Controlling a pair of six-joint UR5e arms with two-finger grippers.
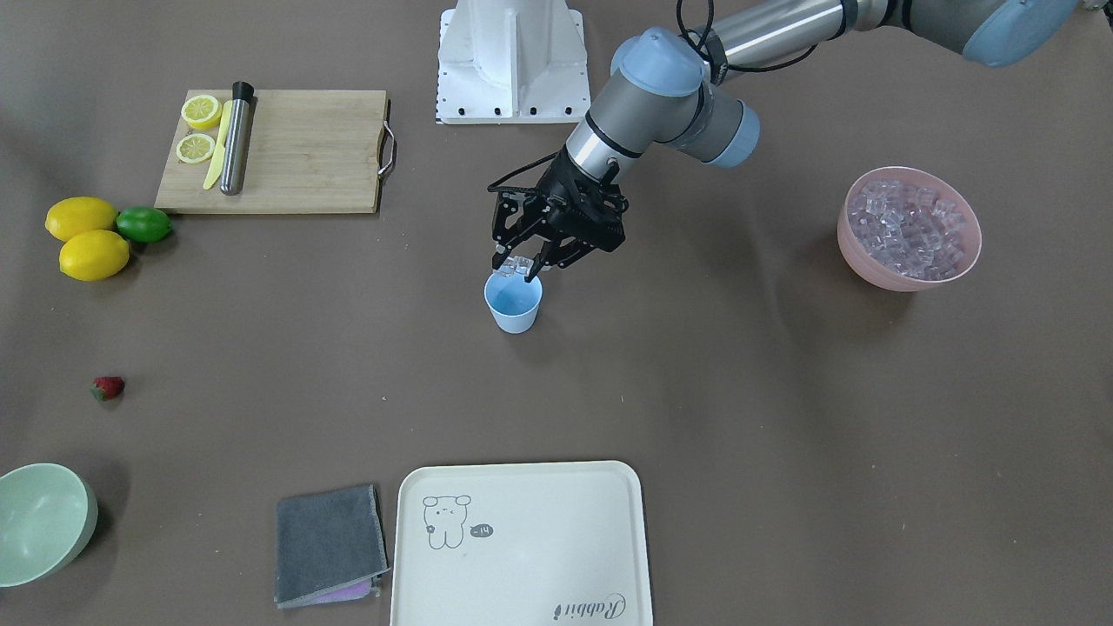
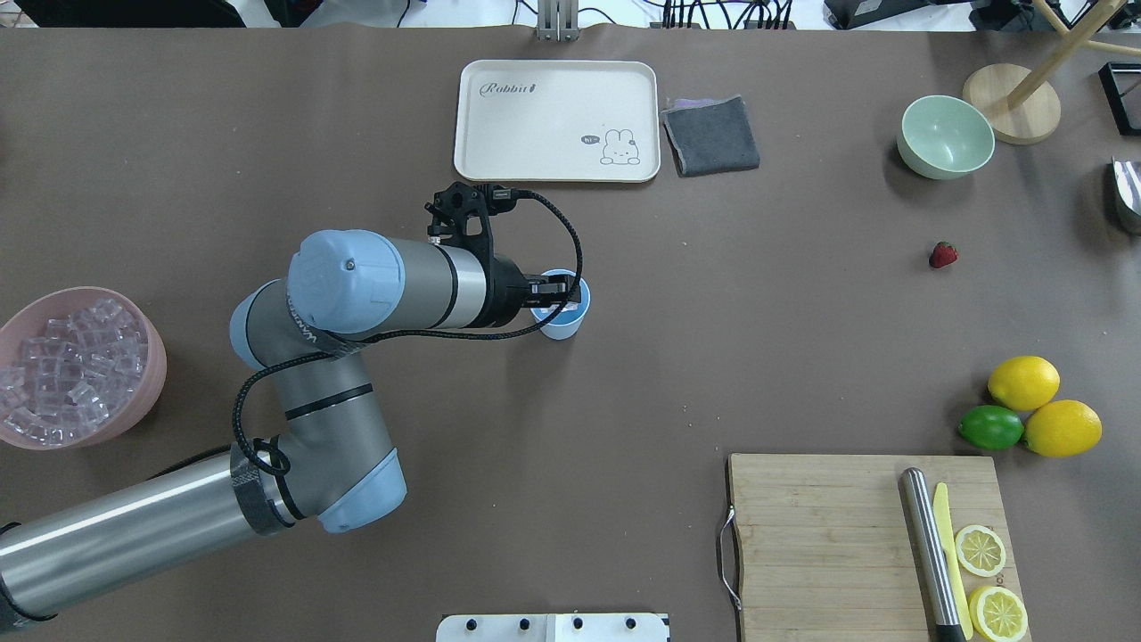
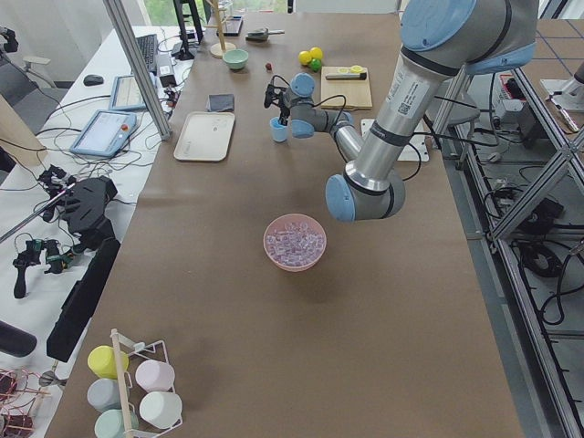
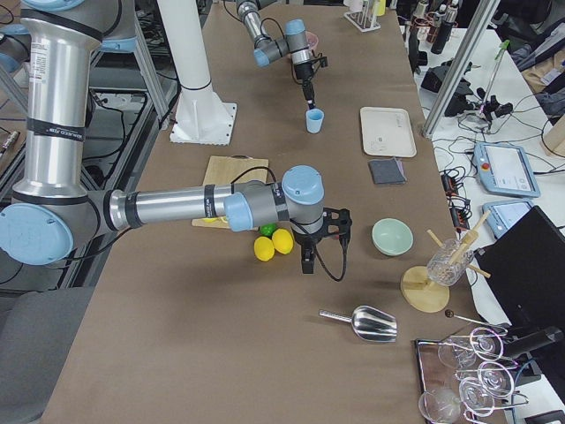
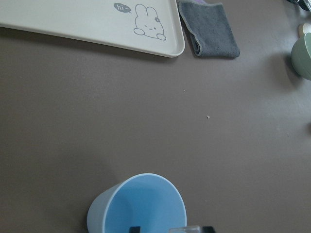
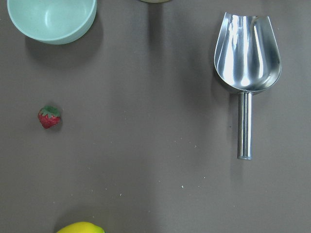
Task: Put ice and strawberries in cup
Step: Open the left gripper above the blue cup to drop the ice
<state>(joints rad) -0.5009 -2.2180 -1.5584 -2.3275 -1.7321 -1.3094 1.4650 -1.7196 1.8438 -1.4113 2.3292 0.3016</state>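
Observation:
The light blue cup [image 1: 513, 304] stands upright mid-table; it also shows in the overhead view [image 2: 565, 321] and the left wrist view [image 5: 138, 204]. My left gripper [image 1: 519, 263] hovers just over its rim, shut on clear ice cubes [image 1: 520, 266]. More ice [image 1: 909, 228] fills the pink bowl [image 1: 850, 243]. The red strawberry [image 1: 107, 388] lies alone on the table, far from the cup, and shows in the right wrist view [image 6: 49, 117]. My right gripper [image 4: 306, 263] hangs near the lemons; I cannot tell whether it is open or shut.
A cream tray [image 1: 522, 543] and a grey cloth [image 1: 329, 543] lie beyond the cup. A pale green bowl [image 1: 39, 522], two lemons [image 1: 87, 239] with a lime [image 1: 143, 224], a cutting board [image 1: 278, 152] and a metal scoop [image 6: 247, 58] are on the strawberry's side.

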